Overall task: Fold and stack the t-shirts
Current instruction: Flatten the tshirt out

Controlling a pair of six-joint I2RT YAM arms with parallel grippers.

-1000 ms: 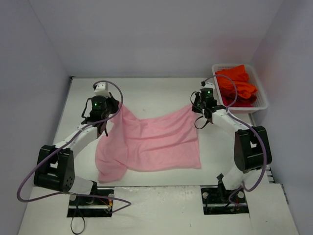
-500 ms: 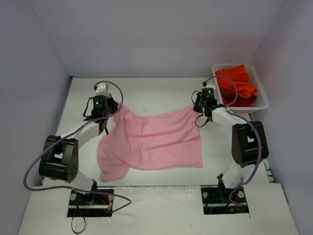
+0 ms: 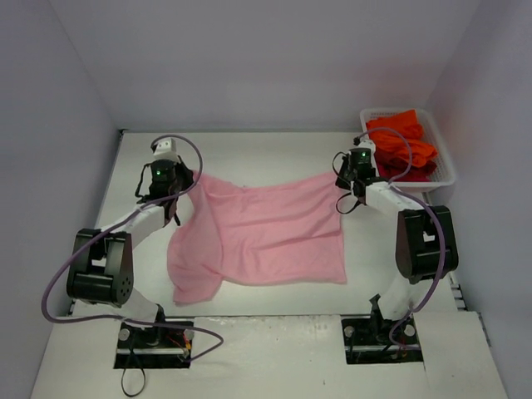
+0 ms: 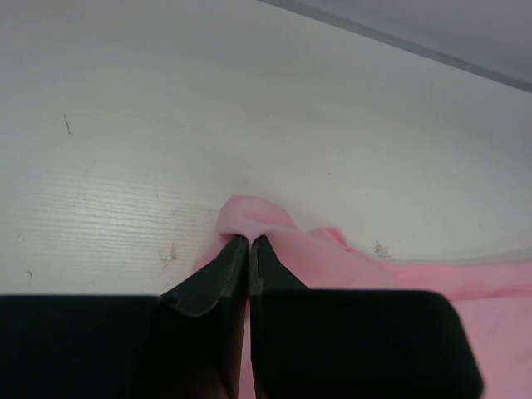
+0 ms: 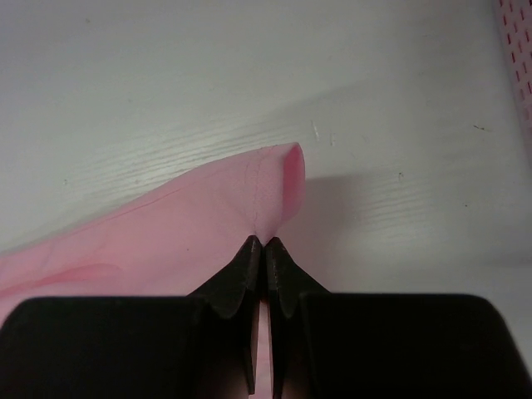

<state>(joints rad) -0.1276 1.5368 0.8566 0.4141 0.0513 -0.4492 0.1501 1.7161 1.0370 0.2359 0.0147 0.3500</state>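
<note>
Arms [image 3: 137, 223] outstretched, left end effector [image 4: 249, 239] and right end effector [image 5: 264, 241] clamped on pink t-shirt [image 3: 266, 233].

Table [image 3: 266, 154] lies open beyond the pink t-shirt [image 3: 274, 233]; the basket [image 3: 445, 155], probably wall-tight, blocks the right corner.

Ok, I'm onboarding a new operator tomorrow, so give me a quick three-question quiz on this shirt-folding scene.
1. True or false: the left gripper and the right gripper are each shut on a far corner of the pink t-shirt.
2. Where are the orange-red t-shirts? A: on the table's near edge. B: in the white basket. C: under the pink t-shirt.
3. Fill in: the pink t-shirt's rumpled, folded-over edge lies on the ___ gripper's side.
Key: 1 true; 2 B; 3 left.
</note>
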